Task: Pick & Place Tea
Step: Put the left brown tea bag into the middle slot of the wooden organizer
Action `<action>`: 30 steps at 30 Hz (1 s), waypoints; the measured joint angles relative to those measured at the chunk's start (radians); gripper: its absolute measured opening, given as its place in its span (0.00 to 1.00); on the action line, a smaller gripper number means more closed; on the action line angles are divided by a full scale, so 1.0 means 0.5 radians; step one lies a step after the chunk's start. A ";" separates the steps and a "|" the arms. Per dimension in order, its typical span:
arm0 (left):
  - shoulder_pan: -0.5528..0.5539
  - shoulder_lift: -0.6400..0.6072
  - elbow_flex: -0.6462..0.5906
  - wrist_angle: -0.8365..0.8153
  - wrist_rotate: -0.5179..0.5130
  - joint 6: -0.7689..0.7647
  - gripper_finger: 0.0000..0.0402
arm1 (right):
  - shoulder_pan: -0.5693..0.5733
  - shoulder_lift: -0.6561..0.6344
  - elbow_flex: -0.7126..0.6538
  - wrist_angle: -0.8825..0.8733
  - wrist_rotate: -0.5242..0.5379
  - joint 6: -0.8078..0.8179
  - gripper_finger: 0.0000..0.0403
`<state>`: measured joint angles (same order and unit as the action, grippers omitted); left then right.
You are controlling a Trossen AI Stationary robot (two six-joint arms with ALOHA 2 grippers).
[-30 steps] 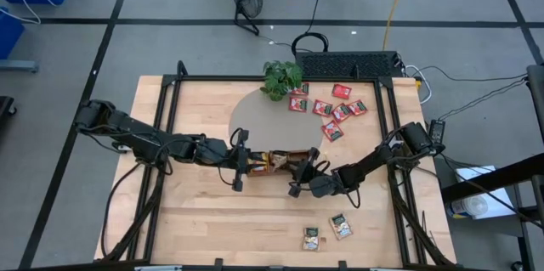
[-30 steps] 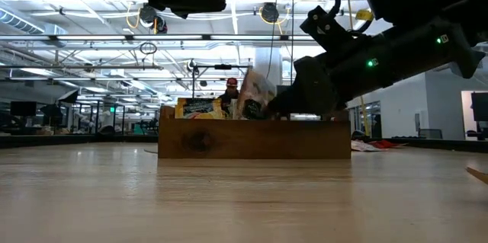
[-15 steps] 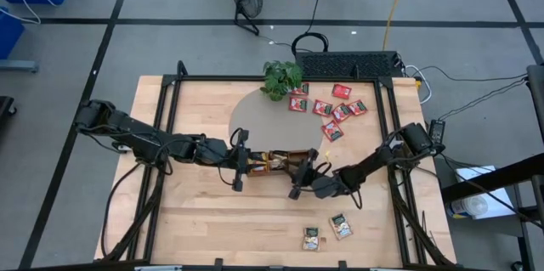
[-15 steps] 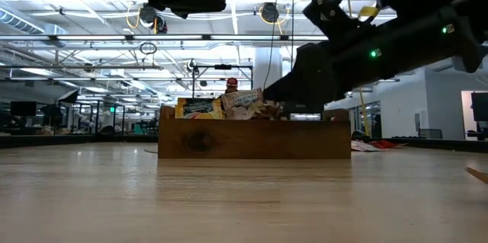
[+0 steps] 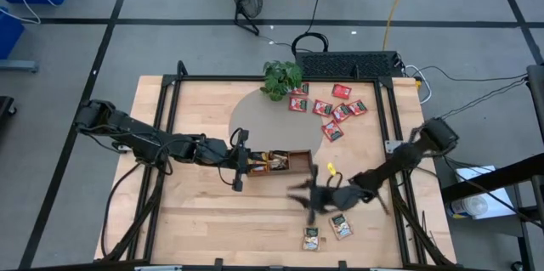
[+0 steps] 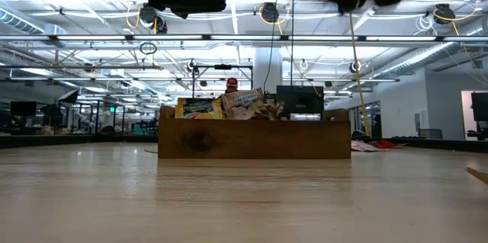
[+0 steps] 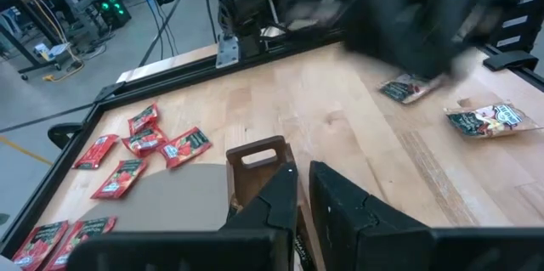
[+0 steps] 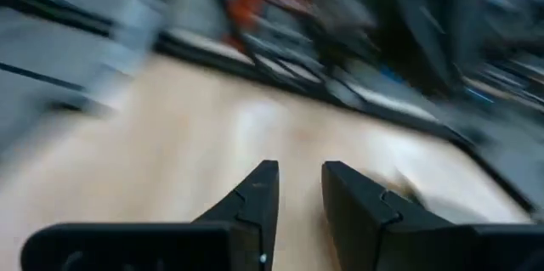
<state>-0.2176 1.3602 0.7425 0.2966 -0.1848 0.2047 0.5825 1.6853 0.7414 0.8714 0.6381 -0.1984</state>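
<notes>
While blurred above bare wood, right gripper [image 8: 293, 188] parted by a narrow gap, nothing between the fingers, placed near two beige-green tea packets [image 5: 327, 230] at the table's front edge. Left gripper [image 5: 239, 167] held well above the end of the wooden tray [image 5: 290, 162], fingers pressed nearly together. More tea standing inside the tray; red packets [image 5: 331, 108] scattered near the potted plant [image 5: 281, 77].

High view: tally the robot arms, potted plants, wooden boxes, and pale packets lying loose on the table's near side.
Robot arms: 2
Potted plant: 1
Wooden box: 1
Pale packets: 2
Total: 6
</notes>
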 joint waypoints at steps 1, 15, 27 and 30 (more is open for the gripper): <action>0.000 0.000 0.000 0.001 0.001 0.000 0.10 | 0.045 -0.050 0.000 0.002 -0.107 -0.012 0.20; 0.000 0.000 -0.001 0.000 0.000 0.000 0.10 | 0.383 -0.370 -0.025 -0.207 -0.698 0.150 0.22; 0.000 0.000 0.000 0.000 0.001 0.000 0.10 | 0.266 -0.259 0.272 -2.006 -0.915 1.774 0.52; 0.001 0.000 0.000 0.000 0.000 0.000 0.10 | 0.220 -0.219 0.200 -2.008 -1.135 1.933 0.54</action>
<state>-0.2173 1.3602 0.7425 0.2966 -0.1848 0.2047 0.6928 1.5760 0.8415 -0.1328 0.0708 0.7682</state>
